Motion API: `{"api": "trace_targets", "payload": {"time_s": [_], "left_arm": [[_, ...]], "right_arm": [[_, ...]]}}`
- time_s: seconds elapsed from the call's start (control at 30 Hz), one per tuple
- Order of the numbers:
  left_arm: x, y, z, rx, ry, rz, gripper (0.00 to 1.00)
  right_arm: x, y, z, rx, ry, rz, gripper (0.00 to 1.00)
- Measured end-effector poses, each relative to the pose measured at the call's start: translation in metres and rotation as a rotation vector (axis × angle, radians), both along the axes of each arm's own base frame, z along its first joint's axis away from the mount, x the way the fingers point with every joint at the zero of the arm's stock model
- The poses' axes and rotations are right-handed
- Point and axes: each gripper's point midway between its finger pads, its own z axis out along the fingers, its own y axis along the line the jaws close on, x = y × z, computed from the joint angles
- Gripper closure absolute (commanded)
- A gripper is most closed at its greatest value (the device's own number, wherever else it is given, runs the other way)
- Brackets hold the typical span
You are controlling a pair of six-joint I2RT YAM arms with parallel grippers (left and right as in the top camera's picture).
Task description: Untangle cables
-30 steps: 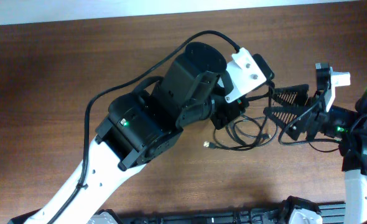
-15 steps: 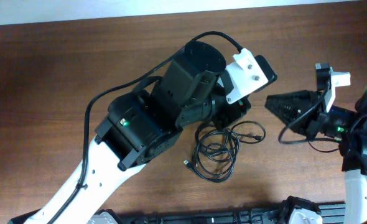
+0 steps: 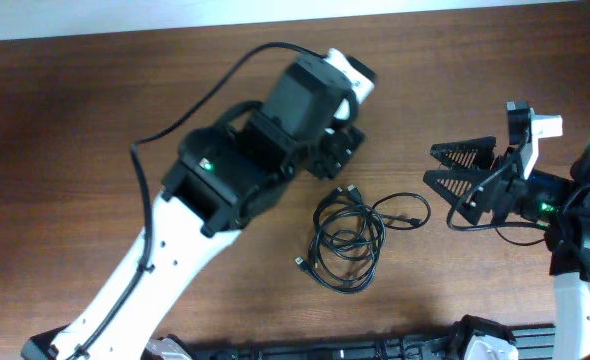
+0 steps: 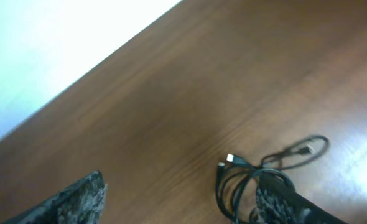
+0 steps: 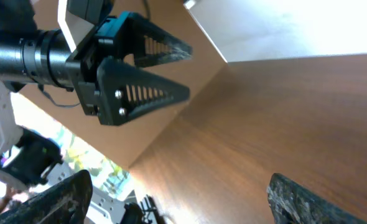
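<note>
- Your left tool (image 3: 337, 152) was mostly hidden in the overhead view beneath its own black wrist housing, so only the dark fingers showed at the housing's lower right.
- In the left wrist view, that tool's two fingertips (image 4: 78, 199) were cut off by the bottom edge, far apart with bare wood between them, so it stood wide and held nothing.
- Your right tool (image 3: 445, 166) showed clearly from overhead: two ribbed black fingers splayed wide, empty, pointing toward the tabletop's middle.
- The cables (image 3: 353, 238) lay on the tabletop (image 3: 75, 120) as a small looped bundle, nearer the near edge than the far one, between the two tools and touching neither.
- Your left arm reached diagonally from the near left corner toward the far edge; your right arm came in from the right edge, roughly level.
- The left wrist view showed the cables (image 4: 258, 177) with one thin loop trailing out; their plug ends were visible.
- The right wrist view showed no cables, only the left tool (image 5: 177, 71) and blurred fingertips.
</note>
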Motion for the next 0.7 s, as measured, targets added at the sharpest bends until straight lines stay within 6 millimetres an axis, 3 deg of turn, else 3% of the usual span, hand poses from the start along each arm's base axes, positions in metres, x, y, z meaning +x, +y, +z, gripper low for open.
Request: {"api": "trace_targets", "payload": {"time_s": [0.1,0.13,0.23,0.33,0.47,0.7], "left_arm": [[0.014,0.022,-0.003,-0.021,0.026,0.109,0.18],[0.017,0.027,-0.003,-0.027,0.03,0.135,0.13],[0.023,0.037,-0.003,-0.048,0.041,0.188,0.08],[0.032,0.047,-0.002,-0.085,0.049,0.253,0.05],[0.04,0.057,0.0,-0.115,0.048,0.307,0.05],[0.049,0.074,0.002,-0.117,0.034,0.371,0.02]], "right_arm": [[0.007,-0.005,-0.008,-0.014,0.06,-0.058,0.09],[0.01,-0.007,-0.011,-0.02,0.087,-0.083,0.09],[0.015,-0.012,-0.022,-0.031,0.161,-0.141,0.02],[0.02,-0.014,-0.034,-0.069,0.209,-0.193,0.01],[0.024,0.0,-0.047,-0.156,0.244,-0.208,0.01],[0.027,0.034,-0.044,-0.331,0.178,-0.205,0.01]]}}
